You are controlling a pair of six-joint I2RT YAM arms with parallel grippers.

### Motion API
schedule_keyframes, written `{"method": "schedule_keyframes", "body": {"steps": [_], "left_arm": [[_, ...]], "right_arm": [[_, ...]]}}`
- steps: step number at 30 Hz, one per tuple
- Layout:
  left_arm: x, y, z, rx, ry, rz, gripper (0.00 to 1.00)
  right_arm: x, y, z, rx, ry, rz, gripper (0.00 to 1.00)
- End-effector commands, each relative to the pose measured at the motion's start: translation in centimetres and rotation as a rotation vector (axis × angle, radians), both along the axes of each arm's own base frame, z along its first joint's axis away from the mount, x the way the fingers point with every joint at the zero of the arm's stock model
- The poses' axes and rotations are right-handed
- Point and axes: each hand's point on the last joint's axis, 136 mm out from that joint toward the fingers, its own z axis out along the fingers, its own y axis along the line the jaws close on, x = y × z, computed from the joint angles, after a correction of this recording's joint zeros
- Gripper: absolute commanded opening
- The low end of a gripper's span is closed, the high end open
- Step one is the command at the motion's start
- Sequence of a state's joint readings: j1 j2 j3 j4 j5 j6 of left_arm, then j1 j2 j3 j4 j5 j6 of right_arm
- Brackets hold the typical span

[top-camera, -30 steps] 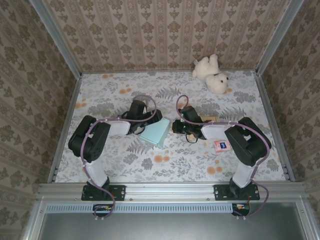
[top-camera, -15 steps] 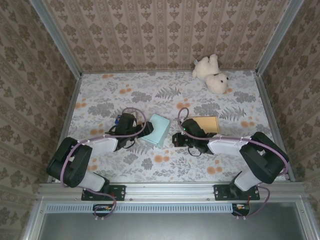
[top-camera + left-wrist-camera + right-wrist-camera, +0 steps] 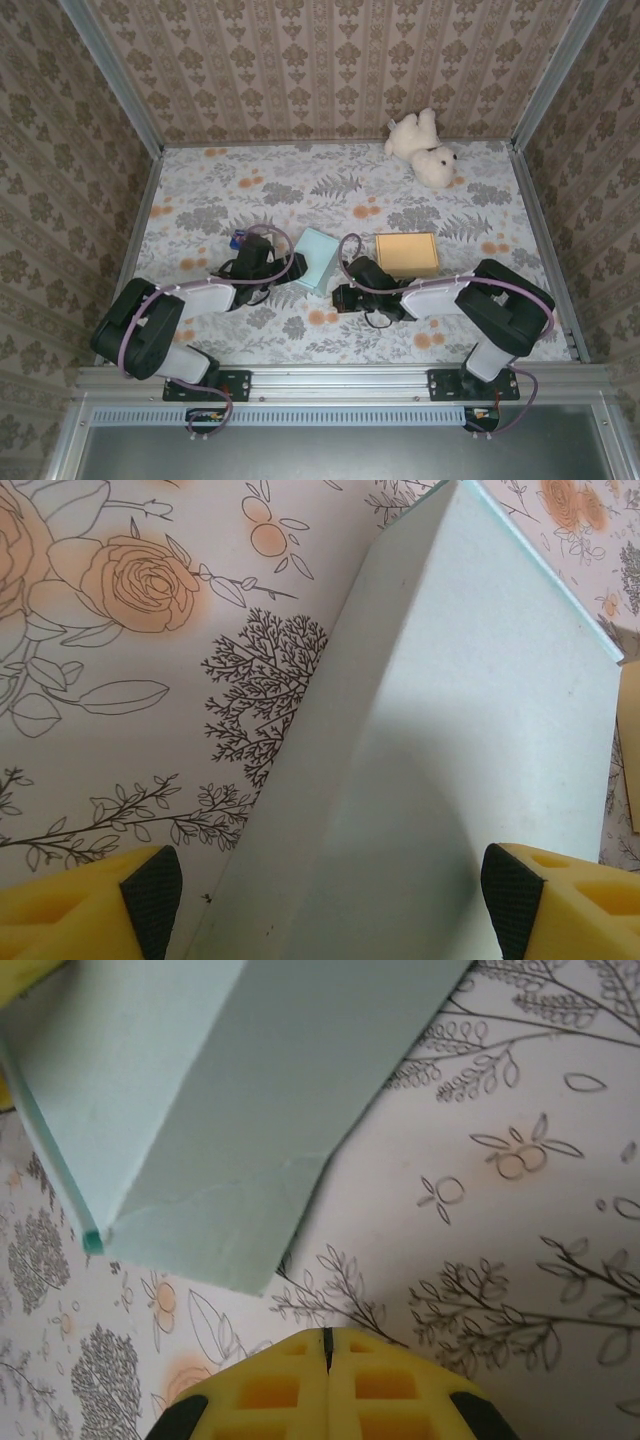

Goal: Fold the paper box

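The paper box (image 3: 316, 257) is a pale blue carton lying at the middle of the table. My left gripper (image 3: 289, 268) sits low at its left side. In the left wrist view the box (image 3: 440, 740) spreads ahead between the wide-open left gripper (image 3: 330, 905), whose black pads (image 3: 150, 890) stand at either side of its near end. My right gripper (image 3: 337, 297) is just right of and nearer than the box. The right wrist view has the box's (image 3: 230, 1090) corner a short way ahead of my shut right gripper (image 3: 326, 1345), not touching it.
A tan flat box (image 3: 407, 254) lies right of the blue one, behind the right arm. A white teddy bear (image 3: 425, 148) rests at the back right by the wall. A small blue object (image 3: 238, 240) sits beside the left arm. Patterned walls close in three sides.
Both arms have drawn back toward the near edge. The right arm moved back, uncovering the tan box. The blue box shifted slightly away and turned.
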State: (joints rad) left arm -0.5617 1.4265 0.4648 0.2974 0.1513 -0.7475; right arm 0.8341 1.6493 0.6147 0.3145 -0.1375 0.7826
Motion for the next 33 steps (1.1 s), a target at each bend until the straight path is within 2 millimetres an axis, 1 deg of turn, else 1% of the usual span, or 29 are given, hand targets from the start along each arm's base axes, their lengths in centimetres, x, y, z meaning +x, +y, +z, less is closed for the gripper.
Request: {"method": "schedule_keyframes", "body": {"steps": [1,7,12,17,22,26,30,33], "left_arm": [[0.4,0.2,0.7,0.026,-0.024,0.003,0.82],[0.0,-0.8,0.8,-0.006,-0.018,-0.017,0.82],[-0.5,-1.7,1.0,-0.013,-0.021,-0.028,0.82],[-1.4,-2.9,1.3,-0.024,-0.023,-0.048,0.82],[-2.3,-3.6,1.3,-0.026,-0.029,-0.049,0.82],[-3.3,-4.6,1.2,-0.044,-0.032,-0.054,0.82],[-4.8,-6.0,0.8,-0.057,-0.029,-0.065,0.82],[-5.7,-7.0,0.3,-0.078,-0.019,-0.079,0.82]], "right_arm": [[0.9,0.9,0.7,0.024,-0.02,-0.017,0.0],[1.1,1.1,0.6,0.029,-0.019,-0.028,0.0],[1.2,1.6,0.1,0.035,-0.008,-0.029,0.0],[1.2,2.2,-0.3,0.044,-0.004,-0.03,0.0],[1.2,2.5,-0.3,0.05,-0.007,-0.033,0.0],[1.6,3.2,0.0,0.085,-0.021,-0.044,0.0],[2.1,3.9,1.0,0.153,-0.051,-0.077,0.0],[2.3,4.4,1.7,0.172,-0.076,-0.08,0.0]]}}
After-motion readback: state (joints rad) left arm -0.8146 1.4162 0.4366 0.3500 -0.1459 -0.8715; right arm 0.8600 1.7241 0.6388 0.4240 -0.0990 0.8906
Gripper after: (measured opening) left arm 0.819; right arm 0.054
